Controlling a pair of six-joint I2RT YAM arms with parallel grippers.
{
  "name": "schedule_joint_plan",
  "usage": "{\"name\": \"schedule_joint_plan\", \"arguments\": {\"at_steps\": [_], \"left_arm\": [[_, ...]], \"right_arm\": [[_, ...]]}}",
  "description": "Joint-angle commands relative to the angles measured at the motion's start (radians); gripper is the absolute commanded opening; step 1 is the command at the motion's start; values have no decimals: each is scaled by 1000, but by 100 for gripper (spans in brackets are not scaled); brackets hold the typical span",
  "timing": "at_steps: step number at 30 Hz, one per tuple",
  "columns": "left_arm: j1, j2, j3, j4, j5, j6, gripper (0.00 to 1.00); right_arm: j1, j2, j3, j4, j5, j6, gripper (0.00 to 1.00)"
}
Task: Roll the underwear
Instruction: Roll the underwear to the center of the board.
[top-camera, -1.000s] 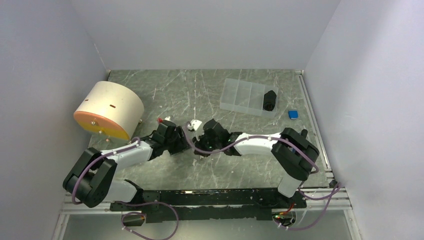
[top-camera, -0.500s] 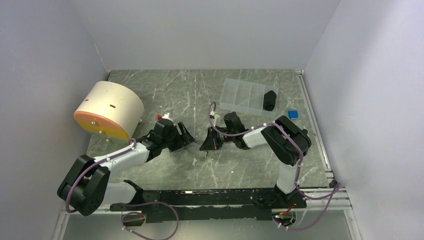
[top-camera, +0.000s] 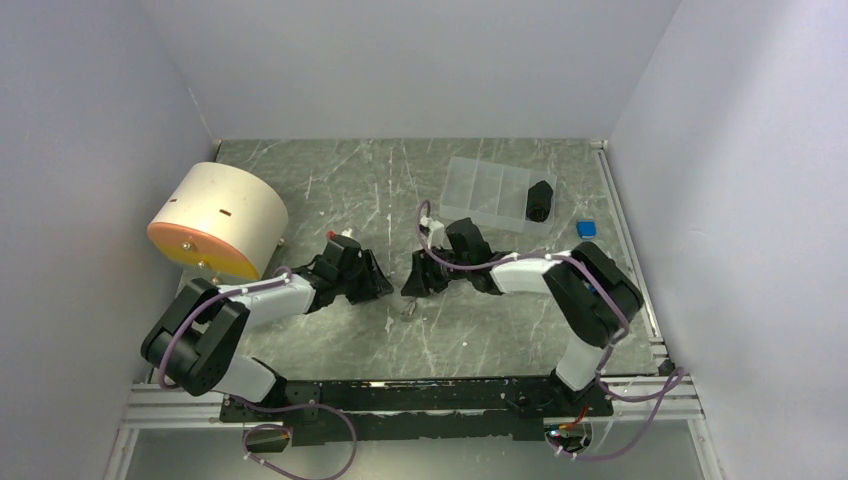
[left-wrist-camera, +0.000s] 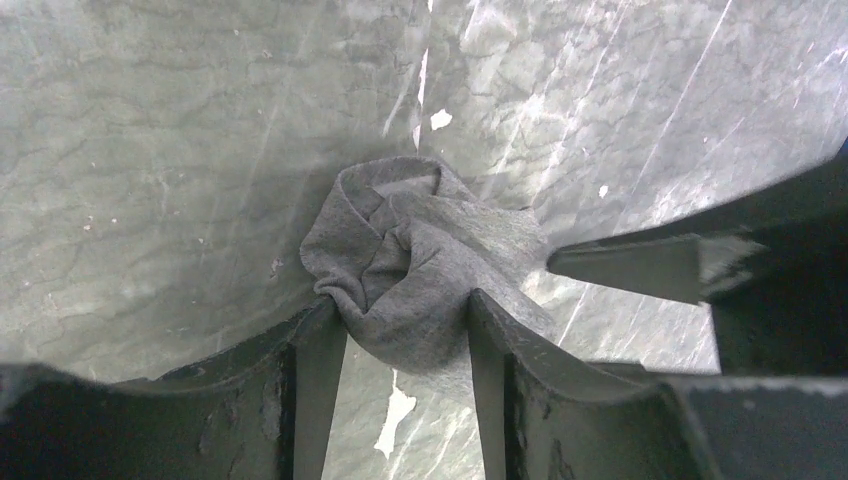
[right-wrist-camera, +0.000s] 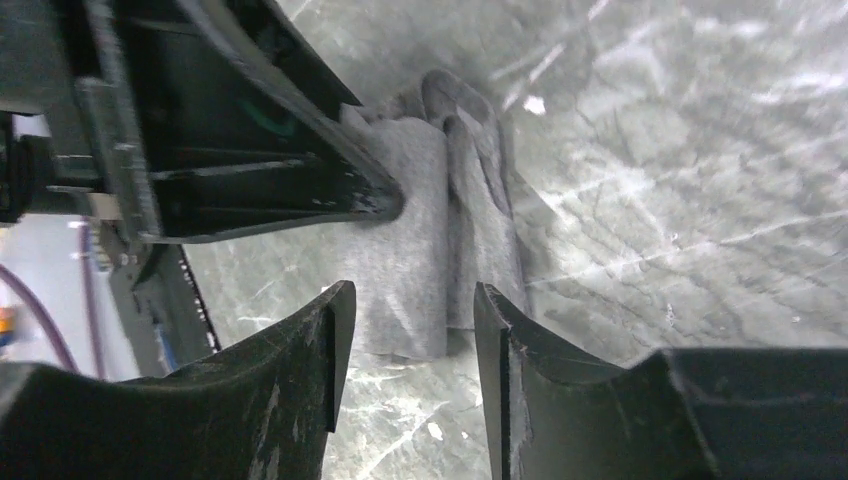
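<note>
The underwear (left-wrist-camera: 420, 262) is lying bunched into a loose grey wad near the middle of the desk (top-camera: 330, 180), a little toward the near edge, between the two grippers. On its left, the left gripper (left-wrist-camera: 405, 345) is pinching the near side of the wad, with one finger pressing in at each flank.

A second ago both grippers were crowding together over the cloth. Since then the left one has been shifting slightly rightward, and the right one has been turning while staying near the middle. The two are now facing each other across a small gap.

That is suggesting a regrasp partway through the rolling. The cloth is looking gathered and twisted, not yet forming a tidy roll.

On the right, the right gripper (right-wrist-camera: 410, 320) is standing spread, its fingers straddling the flatter end of the cloth without closing on it. In the left wrist view, one of its fingertips (left-wrist-camera: 620, 268) is appearing to just touch the wad's right side.
</note>
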Motion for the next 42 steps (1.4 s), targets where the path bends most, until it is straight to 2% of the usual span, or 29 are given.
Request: {"name": "schedule_joint_plan", "arguments": {"at_steps": [1,6,14,16,20,22,24,30,34,38,42], "left_arm": [[-4,12,8,-25,-23,0,53],[-4,3,13,-38,-35,4,52],[-4,-7,-3,-38,-33,-12,51],[-4,-4,-3,-37,-30,-14,51],[-4,4,-3,-33,-19,-19,54],[-4,-5,-4,-37,-28,-25,61],[-4,-29,-8,-37,-40,-29,67],[-4,-91,-25,-10,-47,-39,78],[-4,-78,-27,40,-23,-29,76],[-6,-12,2,81,16,-6,69],[-9,41,31,80,16,13,64]], "right_arm": [[83,-146,59,-172,289,-179,52],[243,-209,63,-188,532,-326,55],[373,-109,85,-177,634,-401,54],[388,-75,99,-187,669,-409,51],[388,-48,121,-213,684,-388,34],[375,-57,109,-195,650,-371,24],[331,-64,80,-166,548,-325,18],[132,-65,-51,78,102,-107,14],[27,20,-101,281,-116,26,15],[-44,118,-127,482,-232,181,18],[-70,126,-112,442,-225,170,23]]}}
